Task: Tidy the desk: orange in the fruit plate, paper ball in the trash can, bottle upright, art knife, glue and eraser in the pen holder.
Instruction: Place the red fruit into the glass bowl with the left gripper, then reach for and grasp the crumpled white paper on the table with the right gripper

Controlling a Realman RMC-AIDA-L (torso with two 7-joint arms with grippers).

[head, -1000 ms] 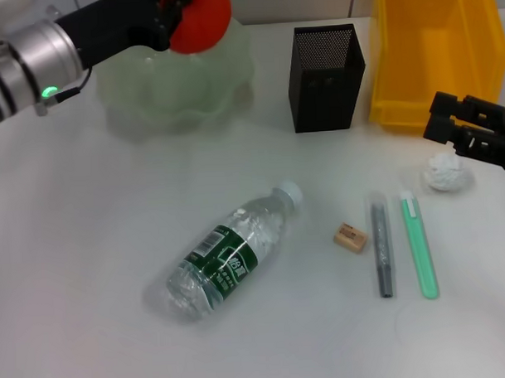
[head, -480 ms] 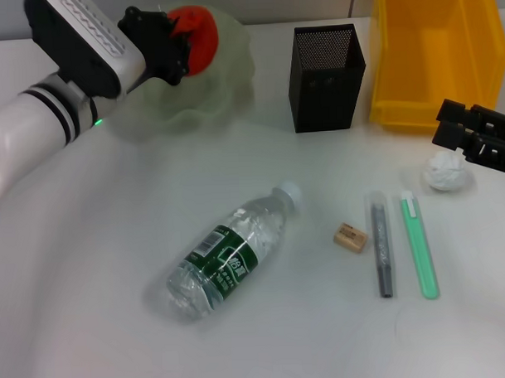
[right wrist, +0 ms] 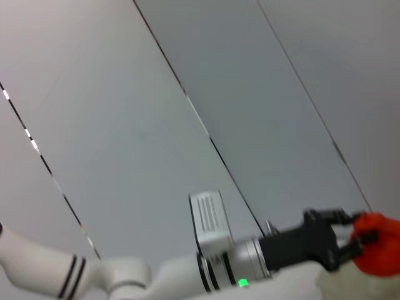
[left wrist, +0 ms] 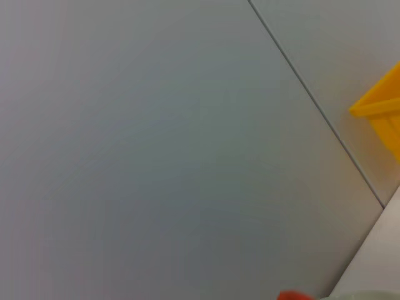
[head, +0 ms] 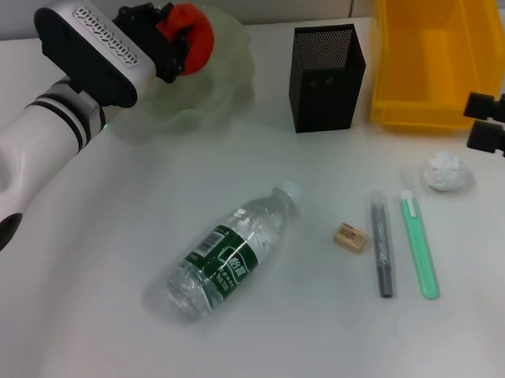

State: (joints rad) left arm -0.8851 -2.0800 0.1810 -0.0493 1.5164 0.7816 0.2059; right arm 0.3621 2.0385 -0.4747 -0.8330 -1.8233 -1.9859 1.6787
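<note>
My left gripper [head: 179,36] is shut on the red-orange orange [head: 197,37] and holds it over the pale-green fruit plate [head: 224,82] at the back left. The right wrist view shows the same hold on the orange [right wrist: 375,245]. The bottle [head: 228,254] lies on its side in the middle of the desk. The tan eraser [head: 350,236], a grey stick [head: 381,247] and a green stick [head: 420,248] lie to its right. The white paper ball [head: 448,171] lies in front of the yellow trash can [head: 435,58]. The black mesh pen holder [head: 327,66] stands at the back. My right gripper [head: 489,123] is open at the right edge, beside the paper ball.
The trash can stands close to the right of the pen holder. The white desk [head: 89,269] runs bare along the front left. A corner of the trash can [left wrist: 381,109] and a sliver of the orange [left wrist: 292,295] show in the left wrist view.
My left arm has swung round and brought the orange lower over the fruit plate. My right gripper has drawn back to the right, away from the paper ball.
</note>
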